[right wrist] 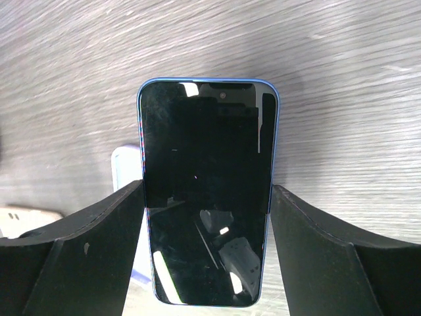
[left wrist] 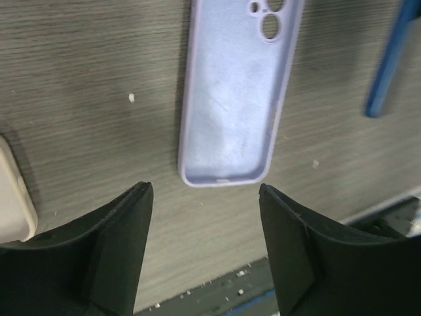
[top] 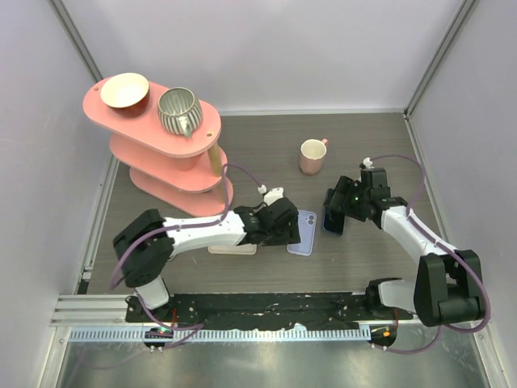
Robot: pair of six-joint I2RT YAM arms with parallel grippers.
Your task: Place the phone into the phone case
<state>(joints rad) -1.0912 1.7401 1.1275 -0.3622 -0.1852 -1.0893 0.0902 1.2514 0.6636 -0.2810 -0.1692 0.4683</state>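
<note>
My right gripper (right wrist: 207,187) pinches the blue-rimmed, black-glass phone (right wrist: 205,131) by its long edges and holds it steeply tilted, screen towards my wrist camera. I judge this is so its back can go down into the shell. The lavender silicone phone case (left wrist: 231,99) lies flat on the grey wood-grain table (right wrist: 342,79), hollow side up, at about nine o'clock of the phone seen from above. My left gripper (left wrist: 204,191) hangs spread and empty just short of the case's near end, probably having just let go of it. No brand or writing is readable anywhere.
</note>
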